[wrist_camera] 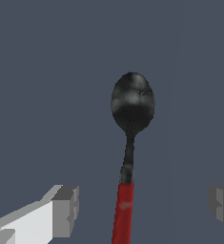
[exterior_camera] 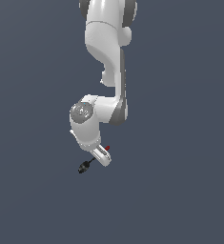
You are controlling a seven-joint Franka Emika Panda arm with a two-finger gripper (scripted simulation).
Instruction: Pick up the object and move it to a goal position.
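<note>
The object (exterior_camera: 83,167) is a small spoon-like tool with a black rounded head, a black stem and a red handle end. In the exterior view my gripper (exterior_camera: 100,157) sits over its stem, with the black head sticking out toward the exterior view's left and the red tip showing on the other side. In the wrist view the object (wrist_camera: 132,102) lies between my fingers, its red handle in the gap. The gripper (wrist_camera: 143,207) is open, with both fingertips (wrist_camera: 66,209) standing well apart from the handle and not touching it.
A plain dark grey surface (exterior_camera: 180,190) fills both views. The white arm (exterior_camera: 106,47) reaches down from the top of the exterior view.
</note>
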